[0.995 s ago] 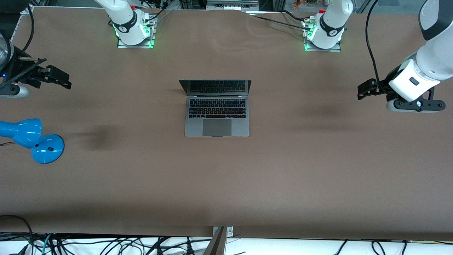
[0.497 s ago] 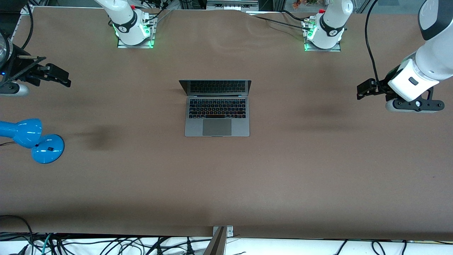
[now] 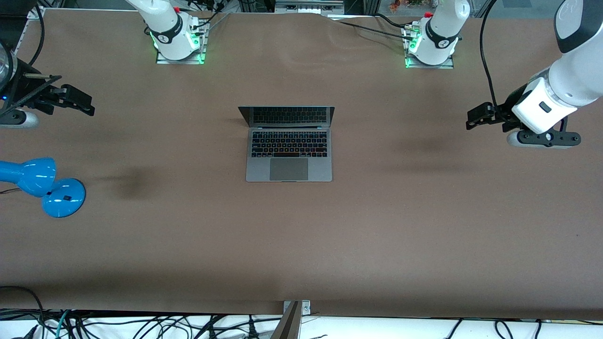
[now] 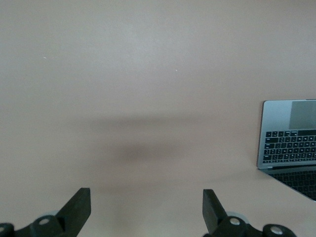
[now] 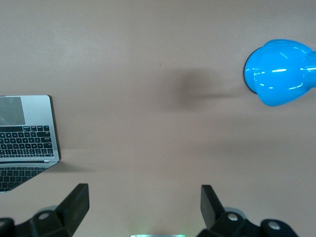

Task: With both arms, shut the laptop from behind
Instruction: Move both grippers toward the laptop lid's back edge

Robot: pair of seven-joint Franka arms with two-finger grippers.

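The space-grey laptop (image 3: 289, 149) lies open in the middle of the table, its dark screen upright and facing the front camera. It also shows at the edge of the left wrist view (image 4: 289, 138) and the right wrist view (image 5: 25, 136). My left gripper (image 3: 473, 117) is open and empty, up over bare table toward the left arm's end; its fingers (image 4: 79, 205) stand wide apart. My right gripper (image 3: 85, 106) is open and empty, up over bare table toward the right arm's end; its fingers (image 5: 75, 200) stand wide apart.
A blue desk lamp (image 3: 44, 186) stands near the right arm's end of the table, nearer the front camera than the right gripper; its head shows in the right wrist view (image 5: 279, 71). Both arm bases (image 3: 179, 40) stand along the table's edge farthest from the front camera.
The left gripper has moved a little toward the laptop. The right gripper has barely moved. The laptop has not moved.
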